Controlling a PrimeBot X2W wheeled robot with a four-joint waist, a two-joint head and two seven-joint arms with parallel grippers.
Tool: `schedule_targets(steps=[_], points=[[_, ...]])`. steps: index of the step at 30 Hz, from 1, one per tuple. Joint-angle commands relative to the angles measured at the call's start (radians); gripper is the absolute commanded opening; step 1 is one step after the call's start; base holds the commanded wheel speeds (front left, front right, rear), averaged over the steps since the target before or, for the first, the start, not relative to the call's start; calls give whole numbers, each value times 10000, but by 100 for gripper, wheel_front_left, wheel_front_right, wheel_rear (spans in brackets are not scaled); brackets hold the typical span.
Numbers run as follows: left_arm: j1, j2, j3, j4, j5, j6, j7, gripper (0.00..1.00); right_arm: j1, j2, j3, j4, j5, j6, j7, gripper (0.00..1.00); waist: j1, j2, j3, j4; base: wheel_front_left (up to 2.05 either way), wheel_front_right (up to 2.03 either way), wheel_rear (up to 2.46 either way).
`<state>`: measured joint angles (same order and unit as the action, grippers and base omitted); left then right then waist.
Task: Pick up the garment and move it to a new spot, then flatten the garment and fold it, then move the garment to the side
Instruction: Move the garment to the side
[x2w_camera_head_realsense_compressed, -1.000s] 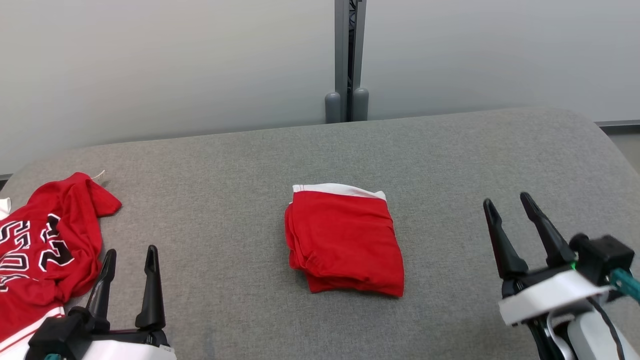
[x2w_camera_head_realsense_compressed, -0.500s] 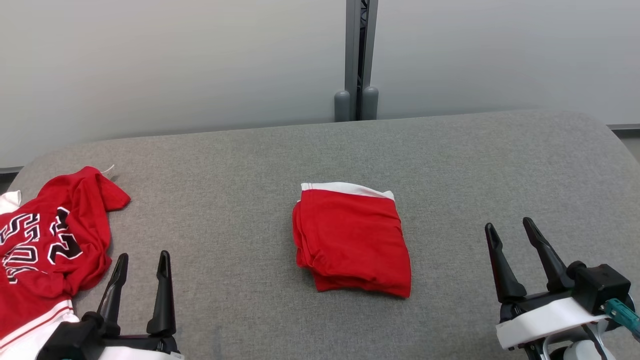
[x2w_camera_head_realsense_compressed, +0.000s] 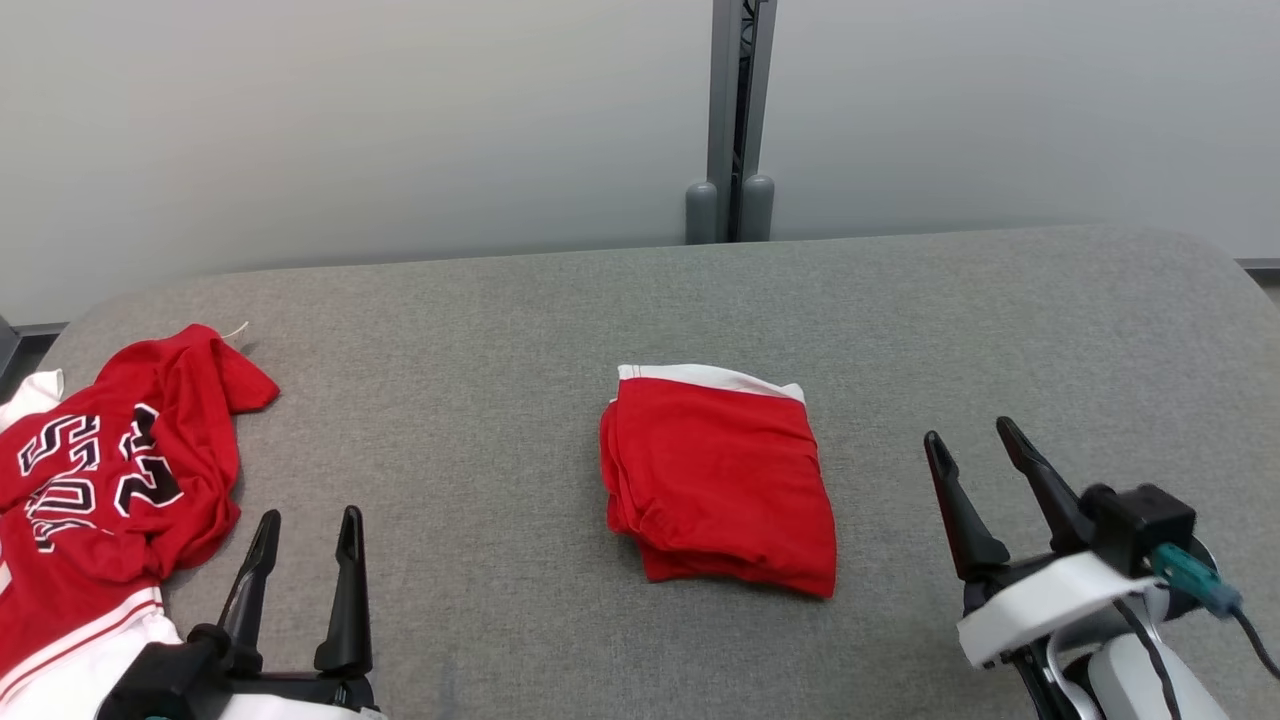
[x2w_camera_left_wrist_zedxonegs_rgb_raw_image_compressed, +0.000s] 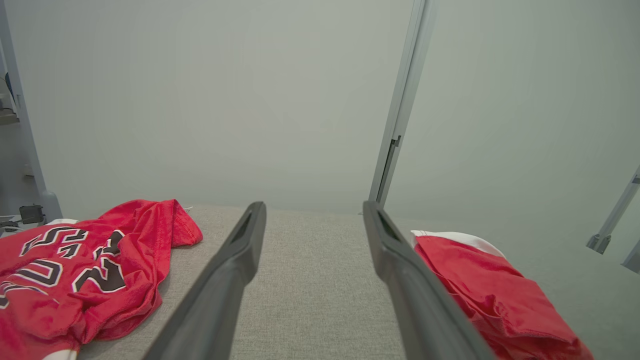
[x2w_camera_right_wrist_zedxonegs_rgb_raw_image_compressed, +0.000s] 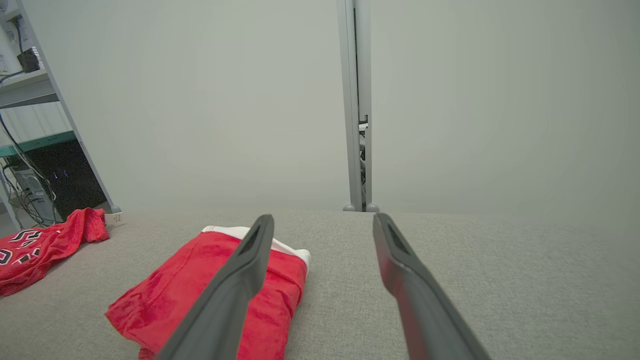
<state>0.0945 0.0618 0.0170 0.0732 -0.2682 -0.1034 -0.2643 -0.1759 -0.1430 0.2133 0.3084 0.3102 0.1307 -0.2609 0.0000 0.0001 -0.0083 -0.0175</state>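
Observation:
A folded red garment (x2w_camera_head_realsense_compressed: 720, 480) with a white band along its far edge lies in the middle of the grey padded surface (x2w_camera_head_realsense_compressed: 480, 350). In the wrist views the same garment (x2w_camera_left_wrist_zedxonegs_rgb_raw_image_compressed: 490, 290) (x2w_camera_right_wrist_zedxonegs_rgb_raw_image_compressed: 190, 285) lies flat and untouched. My left gripper (x2w_camera_head_realsense_compressed: 310, 515) (x2w_camera_left_wrist_zedxonegs_rgb_raw_image_compressed: 312, 205) stands open at the near left, between that garment and a crumpled red jersey (x2w_camera_head_realsense_compressed: 100, 470) (x2w_camera_left_wrist_zedxonegs_rgb_raw_image_compressed: 75, 265). To the garment's right, my right gripper (x2w_camera_head_realsense_compressed: 968, 430) (x2w_camera_right_wrist_zedxonegs_rgb_raw_image_compressed: 324, 216) is open and clear of the cloth. Nothing sits between either pair of fingers.
The jersey, with black and white lettering, hangs over the surface's left edge. A grey post (x2w_camera_head_realsense_compressed: 735, 120) splits the pale wall behind. Shelving with cables (x2w_camera_right_wrist_zedxonegs_rgb_raw_image_compressed: 45, 175) stands off to the far left. Bare padding lies right of the folded garment.
The head camera has turned, so the whole picture has slid right. My right gripper has drawn in leftward, closer to the folded garment. The left gripper has hardly moved.

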Motion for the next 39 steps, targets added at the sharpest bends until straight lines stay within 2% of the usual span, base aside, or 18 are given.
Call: schedule_targets(steps=[1, 6, 9, 12, 15, 24, 28, 29, 31, 39], points=[[-141, 23, -44, 18, 90, -18, 1, 100, -363, -116, 105, 312, 146, 2, 182, 100, 0, -1, 42, 89, 0, 0, 0], [-294, 1, -252, 146, 41, -89, -1, 100, -1883, -193, 906, 2040, 927, 0, 1641, 100, 0, -1, 232, 545, 0, 0, 0], [-424, -12, -359, 244, 9, -117, -1, 100, -2689, -252, 1206, 3259, 1577, 2, 3130, 100, 0, -1, 392, 903, 0, 0, 0], [-556, -21, -440, 322, -24, -153, -1, 100, -3429, -282, 1309, 4327, 2162, 2, 4718, 100, 0, -1, 548, 1284, 0, 0, 0], [-670, -25, -473, 393, -82, -174, -1, 100, -3961, -302, 1174, 5061, 2678, 2, 5615, 100, 0, -1, 747, 1630, 0, 0, 0], [-1106, -49, -605, 511, -172, -232, -1, 100, -4582, 63, 930, 6677, 3899, 2, 6942, 100, 0, -1, 1294, 2383, 0, 0, 0], [-1181, -50, -623, 574, -182, -258, -1, 100, -4524, 172, 1054, 6956, 4172, 2, 6888, 100, 0, -1, 1386, 2485, 0, 0, 0], [-1213, -52, -626, 594, -181, -263, 1, 100, -4540, 162, 1123, 6975, 4189, 2, 6786, 79, 0, -1, 1392, 2491, 0, 0, 0], [-1244, -56, -593, 622, -168, -273, -1, 100, -4562, 156, 1260, 6932, 4236, 2, 6546, 0, 0, -1, 1357, 2456, 0, 0, 0], [-1125, 5, -640, 511, -45, -282, -1, 100, -4850, -74, 2009, 6415, 4494, 2, 5727, 0, 0, -1, 1029, 1710, 0, 0, 0]])
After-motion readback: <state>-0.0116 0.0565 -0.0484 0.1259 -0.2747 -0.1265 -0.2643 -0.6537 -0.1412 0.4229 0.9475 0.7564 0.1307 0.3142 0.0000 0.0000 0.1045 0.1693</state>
